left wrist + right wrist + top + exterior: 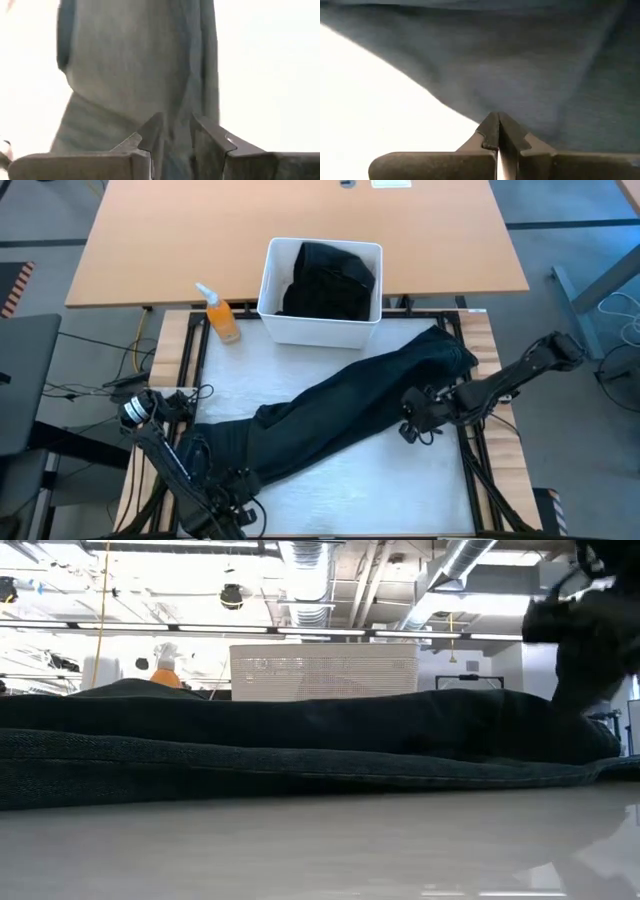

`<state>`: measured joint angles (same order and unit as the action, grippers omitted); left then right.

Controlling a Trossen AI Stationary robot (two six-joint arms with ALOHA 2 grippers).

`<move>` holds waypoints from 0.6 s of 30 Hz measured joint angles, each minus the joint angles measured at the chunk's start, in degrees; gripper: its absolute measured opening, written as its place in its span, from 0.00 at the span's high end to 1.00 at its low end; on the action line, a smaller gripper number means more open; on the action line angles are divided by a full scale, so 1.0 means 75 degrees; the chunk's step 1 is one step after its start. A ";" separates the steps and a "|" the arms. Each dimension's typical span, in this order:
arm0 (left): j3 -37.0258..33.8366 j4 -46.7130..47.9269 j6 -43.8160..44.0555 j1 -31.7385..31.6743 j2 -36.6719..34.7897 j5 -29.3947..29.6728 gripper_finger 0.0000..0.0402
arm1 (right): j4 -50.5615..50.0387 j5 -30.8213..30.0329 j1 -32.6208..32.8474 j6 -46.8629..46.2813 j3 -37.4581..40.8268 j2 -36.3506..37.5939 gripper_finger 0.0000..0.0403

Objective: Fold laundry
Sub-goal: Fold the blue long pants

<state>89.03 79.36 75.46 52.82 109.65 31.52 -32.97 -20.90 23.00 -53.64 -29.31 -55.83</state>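
trousers (pixel 350 405) diagonal across table (pixel 420 480); bare corners; bin (pixel 320 320) behind.

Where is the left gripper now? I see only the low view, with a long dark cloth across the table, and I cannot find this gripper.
Observer: The left gripper is at the near left end of the trousers, seen from above.
Operator: Does it hold the cloth?
Observer: Its fingers stand a little apart with the cloth between them; I cannot tell if they grip it.
Operator: And the right gripper?
Observer: The right gripper is shut, at the edge of the trousers on the right side of the table.
Operator: Is other laundry waiting?
Observer: Yes, black clothes lie in the white bin behind the trousers.
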 joint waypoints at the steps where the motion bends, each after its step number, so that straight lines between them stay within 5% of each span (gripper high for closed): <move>1: 0.0000 0.0069 -0.0103 -0.0041 -0.0003 0.0188 0.79 | -0.0210 0.0131 0.0008 0.0123 -0.0212 0.0000 0.94; 7: 0.0000 0.0826 -0.0407 -0.0314 -0.0180 0.0953 0.80 | -0.1233 0.0080 0.0253 0.0871 -0.1950 -0.0062 0.94; 12: -0.0685 0.0767 -0.0717 -0.0592 -0.0873 0.1676 0.81 | -0.1096 -0.0327 0.0436 0.2938 -0.3010 -0.0582 0.92; 18: -0.3424 -0.2726 -0.1132 -0.1033 -0.2286 0.1244 0.89 | -0.1218 -0.0734 0.0179 0.5487 -0.3565 -0.1794 0.79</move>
<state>63.35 58.92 66.97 45.07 92.50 40.84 -42.11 -26.41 24.34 -12.49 -56.05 -69.29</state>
